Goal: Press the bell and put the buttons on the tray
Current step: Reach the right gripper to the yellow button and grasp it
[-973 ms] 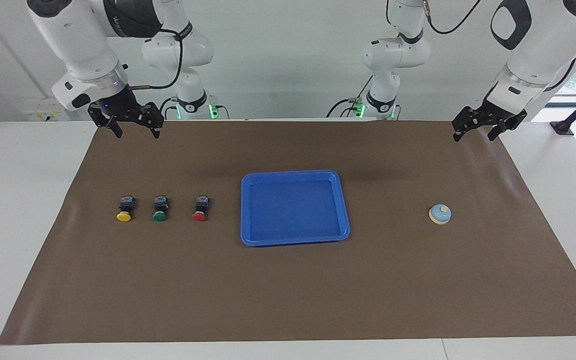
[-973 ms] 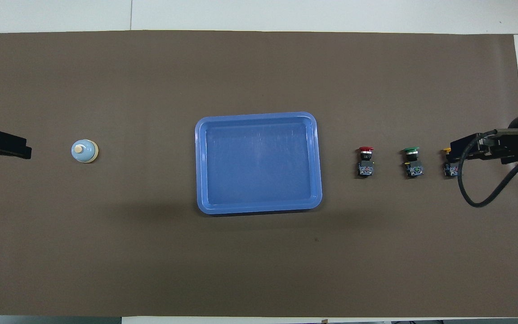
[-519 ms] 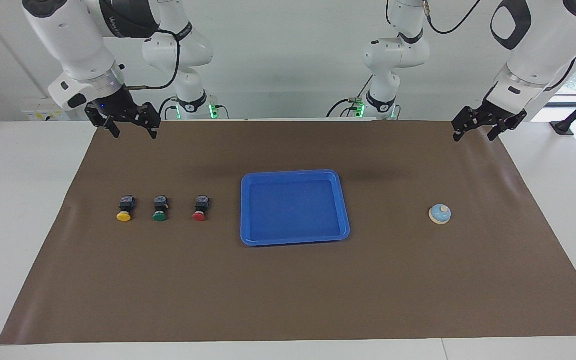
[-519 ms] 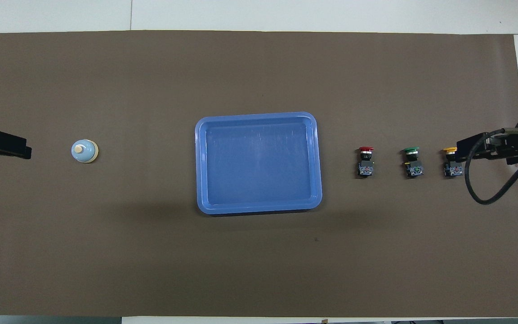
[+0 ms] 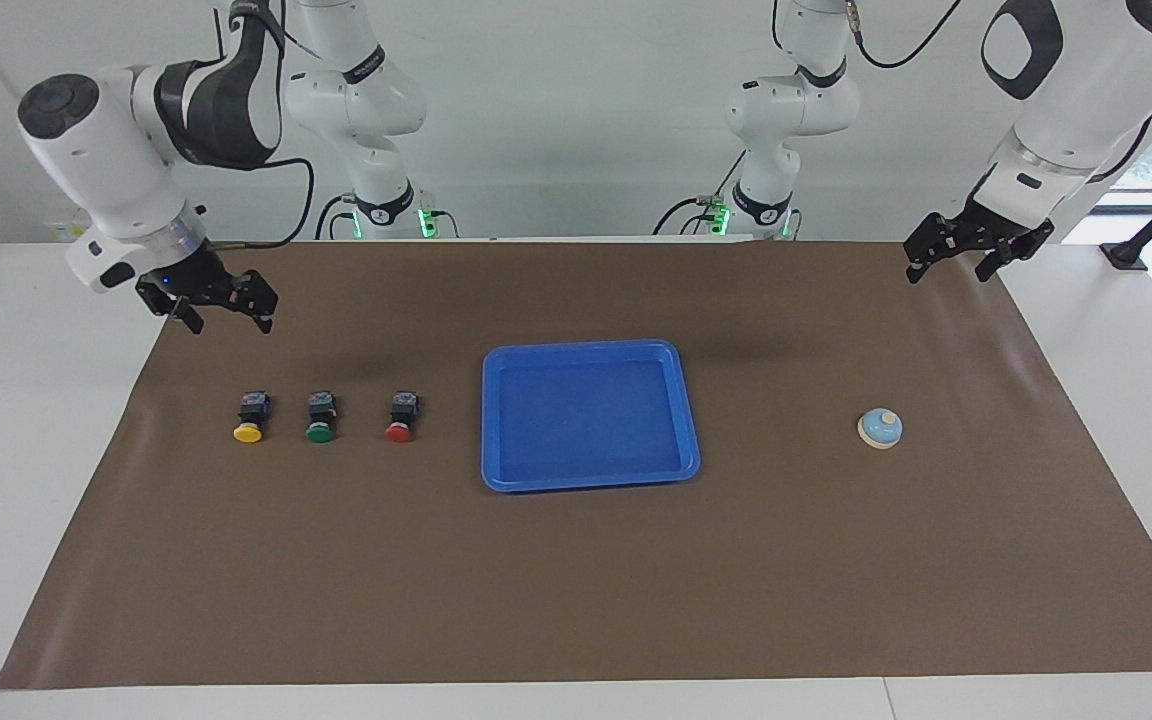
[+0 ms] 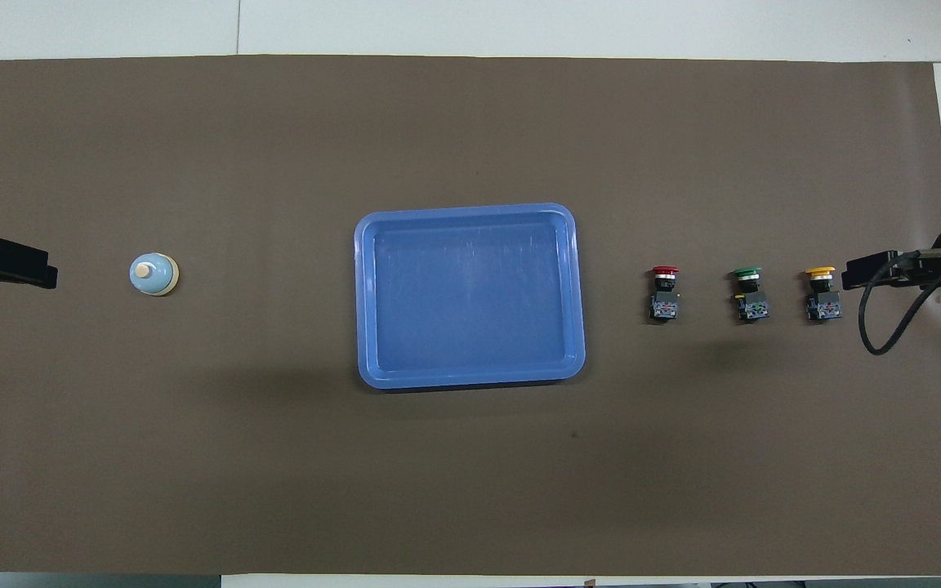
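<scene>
Three buttons (image 5: 320, 416) lie untouched beside the tray (image 5: 588, 477). My right gripper (image 5: 221, 310) hangs spread above the mat (image 5: 576, 590). My left gripper (image 5: 971, 251) waits, fingers parted, with the bell (image 5: 879, 428) well apart.

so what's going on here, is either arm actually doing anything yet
Nothing is held yet. The right gripper hangs open over the mat near the yellow button, with the green button and red button in a row beside it. The blue tray holds nothing. The left gripper waits, open, up over the mat's edge; the bell sits untouched.

Brown mat (image 5: 576, 580) on white table (image 5: 26, 420)
</scene>
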Controlling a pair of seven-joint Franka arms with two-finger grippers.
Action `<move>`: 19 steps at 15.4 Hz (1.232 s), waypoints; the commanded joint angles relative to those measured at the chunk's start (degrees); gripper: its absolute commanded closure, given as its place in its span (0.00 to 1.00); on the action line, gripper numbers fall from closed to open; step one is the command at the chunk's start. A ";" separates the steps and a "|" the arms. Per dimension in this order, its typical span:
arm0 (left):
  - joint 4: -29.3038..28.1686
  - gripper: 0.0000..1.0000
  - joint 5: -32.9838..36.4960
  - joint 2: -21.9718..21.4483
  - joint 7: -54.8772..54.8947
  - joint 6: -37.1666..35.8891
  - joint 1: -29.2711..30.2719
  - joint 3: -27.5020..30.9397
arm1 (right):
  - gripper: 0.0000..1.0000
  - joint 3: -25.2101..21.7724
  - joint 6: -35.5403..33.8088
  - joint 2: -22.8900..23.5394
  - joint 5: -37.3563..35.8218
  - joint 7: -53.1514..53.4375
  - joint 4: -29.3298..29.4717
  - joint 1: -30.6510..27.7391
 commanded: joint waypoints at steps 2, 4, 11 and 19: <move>-0.65 0.00 0.95 -0.74 -0.71 -0.20 -0.17 0.02 | 0.00 0.61 12.28 3.66 1.00 -5.97 -5.54 -2.37; -0.65 0.00 0.95 -0.74 -0.71 -0.20 -0.17 0.02 | 0.00 0.61 17.30 5.34 1.00 -6.77 -7.56 -3.07; -0.65 0.00 0.95 -0.74 -0.71 -0.20 -0.17 0.02 | 0.00 0.61 23.65 8.93 0.91 -9.65 -12.15 -4.21; -0.65 0.00 0.95 -0.74 -0.71 -0.20 -0.17 0.02 | 0.29 0.69 25.50 11.49 0.91 -11.08 -12.85 -5.71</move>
